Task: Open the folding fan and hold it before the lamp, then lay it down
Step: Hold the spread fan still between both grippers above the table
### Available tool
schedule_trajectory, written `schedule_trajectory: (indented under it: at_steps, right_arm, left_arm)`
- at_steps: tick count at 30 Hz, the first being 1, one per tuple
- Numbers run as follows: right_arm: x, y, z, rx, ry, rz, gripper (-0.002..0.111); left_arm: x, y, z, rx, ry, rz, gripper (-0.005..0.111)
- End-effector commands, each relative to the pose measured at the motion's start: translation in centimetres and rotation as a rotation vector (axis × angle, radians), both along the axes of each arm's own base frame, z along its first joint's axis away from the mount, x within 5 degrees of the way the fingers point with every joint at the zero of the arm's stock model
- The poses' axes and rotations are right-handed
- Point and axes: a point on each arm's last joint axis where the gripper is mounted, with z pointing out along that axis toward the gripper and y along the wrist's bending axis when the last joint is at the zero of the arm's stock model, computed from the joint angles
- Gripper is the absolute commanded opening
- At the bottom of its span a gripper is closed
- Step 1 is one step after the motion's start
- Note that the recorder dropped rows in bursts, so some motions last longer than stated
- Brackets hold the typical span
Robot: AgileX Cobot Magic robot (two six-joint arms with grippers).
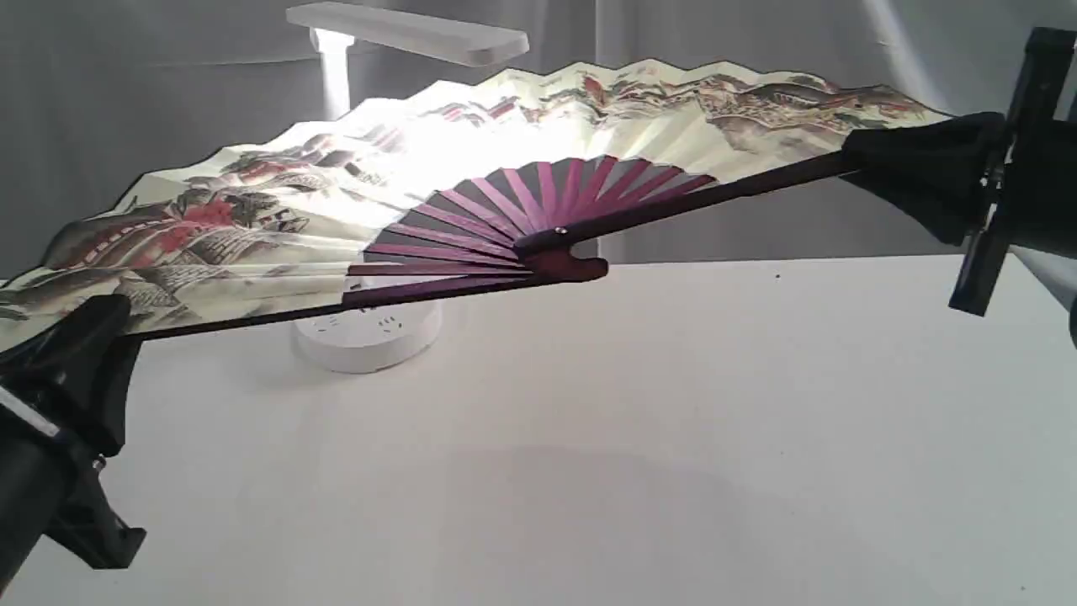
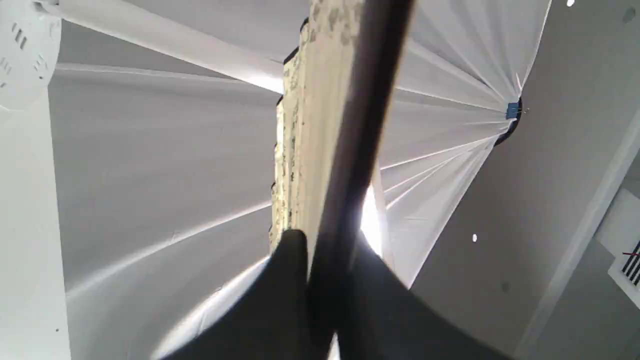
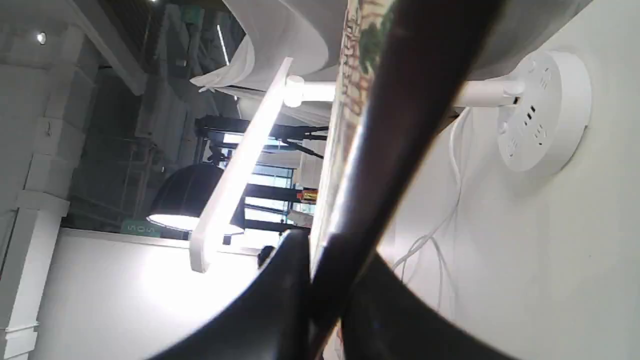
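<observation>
The folding fan (image 1: 471,181) is spread wide open and held in the air above the white table, its maroon ribs meeting at the pivot near the middle. My left gripper (image 1: 80,324) is shut on the fan's left outer rib (image 2: 350,150). My right gripper (image 1: 875,164) is shut on the right outer rib (image 3: 400,125). The white lamp (image 1: 412,34) stands behind the fan, its lit head above the leaf and its round base (image 1: 366,337) under it. Lamp light glows through the paper. The stem is mostly hidden by the fan.
A white tabletop (image 1: 631,438) stretches out below and in front of the fan. A grey cloth backdrop (image 1: 168,84) hangs behind. The lamp's white cord (image 3: 450,200) trails on the table near the base (image 3: 542,112).
</observation>
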Motion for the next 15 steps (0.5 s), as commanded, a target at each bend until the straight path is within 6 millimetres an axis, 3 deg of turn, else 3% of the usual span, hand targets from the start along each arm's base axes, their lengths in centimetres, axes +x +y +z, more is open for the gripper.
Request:
schedule_trajectory:
  at_steps: [1, 15]
  right_arm:
    - [0.25, -0.64, -0.23, -0.060, -0.015, -0.053, 0.000]
    - [0.25, -0.64, -0.23, -0.059, -0.014, -0.053, 0.000]
  left_arm:
    - [-0.13, 1.38, 0.94, -0.120, -0.076, 0.116, 0.000]
    - [-0.13, 1.32, 0.97, -0.114, -0.078, 0.110, 0.000]
